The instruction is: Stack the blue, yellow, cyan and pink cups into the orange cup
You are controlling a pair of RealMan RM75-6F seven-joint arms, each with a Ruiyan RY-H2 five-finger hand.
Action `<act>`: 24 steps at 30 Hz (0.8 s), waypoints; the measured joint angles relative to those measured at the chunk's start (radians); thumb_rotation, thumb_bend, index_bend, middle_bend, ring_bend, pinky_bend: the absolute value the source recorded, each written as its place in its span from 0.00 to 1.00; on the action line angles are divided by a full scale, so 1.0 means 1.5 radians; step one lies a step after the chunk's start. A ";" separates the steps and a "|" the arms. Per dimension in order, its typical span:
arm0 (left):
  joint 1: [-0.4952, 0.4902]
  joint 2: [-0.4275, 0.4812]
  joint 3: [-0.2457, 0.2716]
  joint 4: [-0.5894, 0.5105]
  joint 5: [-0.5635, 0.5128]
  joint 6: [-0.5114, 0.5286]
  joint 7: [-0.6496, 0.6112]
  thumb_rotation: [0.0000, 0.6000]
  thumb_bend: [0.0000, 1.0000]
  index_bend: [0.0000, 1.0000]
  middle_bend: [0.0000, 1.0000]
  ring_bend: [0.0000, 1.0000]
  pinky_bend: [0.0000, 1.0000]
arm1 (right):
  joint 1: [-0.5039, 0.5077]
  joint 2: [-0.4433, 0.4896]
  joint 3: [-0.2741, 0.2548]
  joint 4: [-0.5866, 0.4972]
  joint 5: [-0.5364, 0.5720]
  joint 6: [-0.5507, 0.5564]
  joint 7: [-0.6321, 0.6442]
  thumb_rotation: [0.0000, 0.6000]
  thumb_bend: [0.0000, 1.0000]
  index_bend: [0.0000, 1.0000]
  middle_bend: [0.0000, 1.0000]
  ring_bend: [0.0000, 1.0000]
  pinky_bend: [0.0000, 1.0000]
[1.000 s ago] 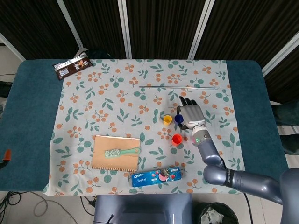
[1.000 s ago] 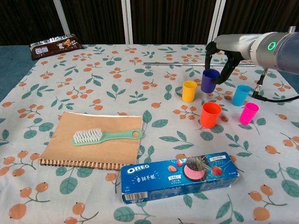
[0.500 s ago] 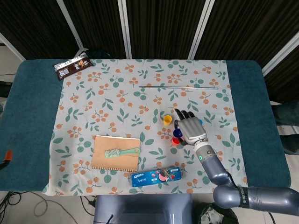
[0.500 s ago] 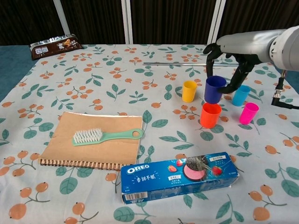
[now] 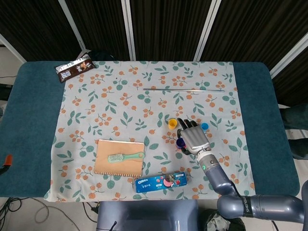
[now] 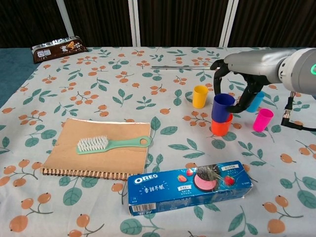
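Nearest the camera, low in the chest view, an Oreo box [image 6: 190,187] lies on the floral table [image 6: 123,84], with a notebook and green brush [image 6: 112,143] to its left. Just beyond, right of centre, the right hand [image 6: 237,89] has its fingers [image 6: 217,74] clamped on the blue cup [image 6: 222,107]. A second ago that cup was held above the cloth beside the yellow cup [image 6: 200,96]; it has since been carried across and now sits in the mouth of the orange cup [image 6: 220,127], though not released. So the first stacking step looks nearly done. The cyan cup [image 6: 255,101] and pink cup [image 6: 262,120] wait at right. The left hand just shows at the left edge of the head view.
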 measured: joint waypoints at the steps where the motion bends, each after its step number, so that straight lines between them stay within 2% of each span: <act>1: 0.000 0.000 0.000 0.000 0.000 0.000 0.000 1.00 0.33 0.13 0.03 0.00 0.03 | 0.000 -0.001 -0.001 0.003 -0.001 0.000 0.001 1.00 0.39 0.49 0.00 0.10 0.15; 10: 0.000 0.000 0.000 0.001 0.000 -0.001 0.001 1.00 0.33 0.13 0.03 0.00 0.03 | -0.003 -0.005 -0.004 0.021 -0.001 -0.018 0.020 1.00 0.39 0.48 0.00 0.10 0.15; 13: 0.000 0.000 0.000 0.001 0.000 0.000 0.002 1.00 0.33 0.13 0.03 0.00 0.03 | -0.003 -0.004 -0.007 0.026 -0.001 -0.025 0.023 1.00 0.39 0.31 0.00 0.10 0.15; 15: 0.000 0.000 0.000 0.000 -0.001 0.000 0.001 1.00 0.33 0.13 0.03 0.00 0.03 | -0.003 -0.004 -0.009 0.029 -0.002 -0.028 0.024 1.00 0.39 0.11 0.00 0.09 0.15; 17: 0.000 0.000 0.000 0.000 -0.001 0.000 0.001 1.00 0.33 0.13 0.03 0.00 0.03 | -0.002 -0.003 -0.012 0.030 -0.001 -0.033 0.023 1.00 0.38 0.02 0.00 0.09 0.15; 24: 0.000 0.000 0.000 -0.001 -0.001 0.000 0.001 1.00 0.33 0.13 0.03 0.00 0.03 | 0.009 0.005 -0.009 0.024 0.016 -0.040 0.013 1.00 0.37 0.00 0.00 0.09 0.15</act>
